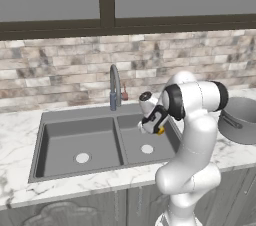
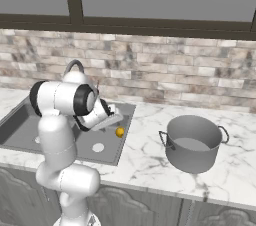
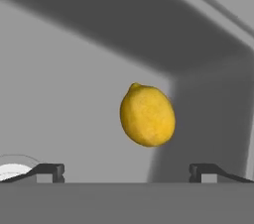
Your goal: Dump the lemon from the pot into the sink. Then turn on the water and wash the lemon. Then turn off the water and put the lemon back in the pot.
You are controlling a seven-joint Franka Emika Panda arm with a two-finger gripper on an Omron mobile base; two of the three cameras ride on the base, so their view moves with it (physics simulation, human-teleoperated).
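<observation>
The yellow lemon (image 3: 147, 115) lies on the floor of the sink's right basin, near its right wall (image 2: 119, 132). My gripper (image 3: 126, 171) hovers just above it, open, with both fingertips spread wide and nothing between them. From the left base view the hand (image 1: 155, 119) hides most of the lemon (image 1: 160, 131). The dark grey double sink (image 1: 75, 115) is set into the marble counter. The grey metal pot (image 2: 194, 142) stands upright on the counter to the right of the sink, apart from the gripper. No water runs from the faucet (image 1: 115, 87).
The arched faucet with its small red handle (image 1: 125, 94) rises behind the sink divider. A pale drain (image 1: 147, 148) sits in the right basin, left of the lemon. A brick wall and a window back the counter. Bare marble lies between the sink and the pot.
</observation>
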